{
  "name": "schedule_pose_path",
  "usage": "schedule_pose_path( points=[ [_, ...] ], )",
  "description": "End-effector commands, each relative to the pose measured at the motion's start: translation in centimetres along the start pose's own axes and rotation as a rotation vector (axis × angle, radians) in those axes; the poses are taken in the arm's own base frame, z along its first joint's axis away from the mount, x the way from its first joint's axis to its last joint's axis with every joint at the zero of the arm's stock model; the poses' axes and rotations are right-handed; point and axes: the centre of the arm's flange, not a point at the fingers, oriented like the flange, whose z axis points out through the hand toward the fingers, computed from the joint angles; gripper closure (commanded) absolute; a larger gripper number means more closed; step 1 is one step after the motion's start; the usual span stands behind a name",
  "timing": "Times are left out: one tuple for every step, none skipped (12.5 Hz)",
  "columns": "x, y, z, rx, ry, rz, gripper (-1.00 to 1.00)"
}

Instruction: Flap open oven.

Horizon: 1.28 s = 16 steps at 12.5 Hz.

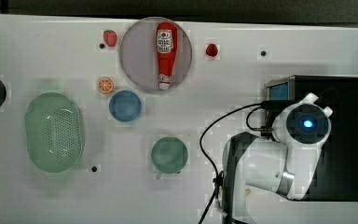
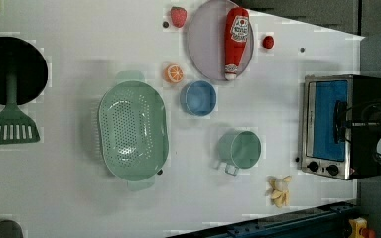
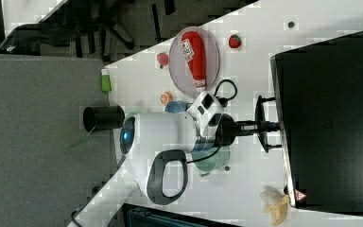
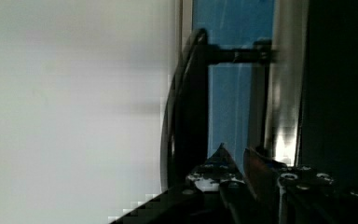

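Observation:
The oven (image 2: 322,99) stands at the left view's right, its blue door facing the table and lying flush in the silver frame. Its black top (image 1: 340,140) fills the top view's right, partly under my arm (image 1: 307,123). My gripper (image 3: 266,125) reaches straight onto the black bar handle (image 3: 260,106) near its middle. From the wrist, the handle (image 4: 186,116) runs beside the blue door (image 4: 228,28), and my gripper (image 4: 235,161) is shut around the bar. Two black knobs (image 2: 322,167) sit at the door's end.
On the white table lie a banana (image 2: 280,191), a green cup (image 2: 240,148), a blue bowl (image 2: 198,97), a green colander (image 2: 133,130) and a plate (image 2: 203,49) holding a ketchup bottle (image 2: 236,42). A spatula (image 2: 10,124) lies far off.

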Motion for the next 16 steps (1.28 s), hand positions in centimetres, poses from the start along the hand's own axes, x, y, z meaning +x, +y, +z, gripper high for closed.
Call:
schedule_pose_path(
  points=[
    [1.3,-6.1,-0.2,-0.044,-0.01,0.019,0.65],
    [1.4,-7.6,0.0,-0.057,-0.015,0.013,0.65],
    [1.4,-9.1,0.2,-0.068,-0.02,0.011,0.65],
    [1.4,-10.7,0.5,-0.08,-0.025,0.005,0.65],
    [1.3,-12.2,0.8,-0.1,-0.029,0.002,0.65],
    [1.4,-13.6,1.2,-0.134,-0.03,-0.006,0.65],
    [1.5,-15.0,1.7,-0.18,-0.029,-0.017,0.65],
    [1.6,-16.3,2.4,-0.224,-0.03,-0.024,0.65],
    [1.7,-17.7,3.2,-0.258,-0.03,-0.026,0.65],
    [1.8,-19.2,4.1,-0.278,-0.03,-0.023,0.65],
    [1.8,-20.5,5.1,-0.292,-0.033,-0.001,0.65],
    [1.8,-21.6,6.2,-0.305,-0.037,0.019,0.65],
    [2.1,-22.4,7.1,-0.319,-0.037,0.042,0.65],
    [2.3,-23.2,8.1,-0.332,-0.042,0.037,0.65],
    [2.6,-23.9,9.1,-0.337,-0.05,0.02,0.65],
    [3.0,-24.7,9.9,-0.339,-0.051,0.004,0.65]
  ],
)
